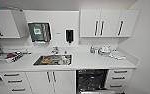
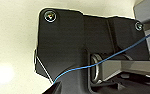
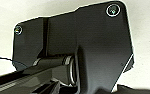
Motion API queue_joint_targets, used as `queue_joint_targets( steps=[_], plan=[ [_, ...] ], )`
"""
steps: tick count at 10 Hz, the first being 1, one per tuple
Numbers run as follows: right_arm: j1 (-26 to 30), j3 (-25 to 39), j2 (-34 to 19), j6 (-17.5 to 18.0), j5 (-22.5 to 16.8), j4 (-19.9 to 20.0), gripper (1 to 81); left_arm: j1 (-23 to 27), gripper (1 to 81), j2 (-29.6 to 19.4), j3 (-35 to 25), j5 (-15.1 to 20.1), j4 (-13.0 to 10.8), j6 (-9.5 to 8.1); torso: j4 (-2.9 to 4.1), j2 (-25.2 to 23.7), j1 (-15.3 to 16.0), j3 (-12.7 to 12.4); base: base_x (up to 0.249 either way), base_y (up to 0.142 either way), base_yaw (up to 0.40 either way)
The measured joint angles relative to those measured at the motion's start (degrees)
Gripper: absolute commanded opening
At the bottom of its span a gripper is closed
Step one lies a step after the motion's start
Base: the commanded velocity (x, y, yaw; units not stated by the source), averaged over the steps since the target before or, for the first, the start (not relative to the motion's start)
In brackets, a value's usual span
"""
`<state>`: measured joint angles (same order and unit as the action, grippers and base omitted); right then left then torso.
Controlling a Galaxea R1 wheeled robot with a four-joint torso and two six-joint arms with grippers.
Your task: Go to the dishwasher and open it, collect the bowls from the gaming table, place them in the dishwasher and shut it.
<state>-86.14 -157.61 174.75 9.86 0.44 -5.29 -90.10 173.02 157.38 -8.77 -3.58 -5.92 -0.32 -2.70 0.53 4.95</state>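
The dishwasher (image 1: 91, 80) stands open under the white counter (image 1: 91, 62), straight ahead and slightly right in the head view. Its dark interior with racks shows, and its door (image 1: 98, 92) is lowered toward me at the picture's lower edge. The bowls and the gaming table are out of view. Each wrist view has my own dark plate and jointed bar against a pale surface, and a thin blue cable (image 2: 103, 61) crosses the left one.
A steel sink (image 1: 53, 60) holding dishes sits left of the dishwasher. Drawers (image 1: 119, 78) flank the dishwasher on the right, with a white wall (image 1: 148, 50) beyond. Upper cabinets (image 1: 108, 23) hang above. Bottles and dishes (image 1: 104, 50) stand at the counter's back right.
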Motion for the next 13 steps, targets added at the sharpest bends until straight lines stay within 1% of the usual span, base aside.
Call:
queue_joint_targets(
  steps=[1, 2, 3, 7, 13],
  plan=[
    [0.0, 0.0, 0.0, 0.0, 0.0, 0.0, 81.1, 0.2, 81.1, 0.1, 0.0, 0.5, 2.0, 1.71, 0.00, 0.0, 0.0, 0.0, 0.000, 0.000, 0.000],
    [0.0, 0.0, 0.1, 0.0, 0.0, 0.0, 81.1, 0.6, 81.1, -0.1, -0.5, 2.0, 1.9, 3.12, 0.00, 0.0, 0.0, 0.0, 0.000, 0.000, 0.000],
    [0.0, 0.0, 0.4, 0.0, -0.1, 0.0, 81.1, 1.2, 81.1, -0.5, -1.0, 2.8, 1.0, 4.30, 0.00, 0.0, 0.0, 0.0, 0.000, 0.000, 0.000],
    [0.0, -0.3, 0.7, 0.0, -0.3, 0.0, 81.1, 3.5, 81.1, -0.5, -1.1, 3.4, 0.6, 4.47, 0.00, 0.0, 0.0, 0.0, 0.000, 0.000, 0.000],
    [0.1, -0.3, 0.6, 0.0, -0.3, 0.0, 81.1, 3.5, 81.1, -0.5, -1.1, 3.6, 0.6, 4.47, 0.00, 0.0, 0.0, 0.0, 0.000, 0.000, 0.000]
  ],
)
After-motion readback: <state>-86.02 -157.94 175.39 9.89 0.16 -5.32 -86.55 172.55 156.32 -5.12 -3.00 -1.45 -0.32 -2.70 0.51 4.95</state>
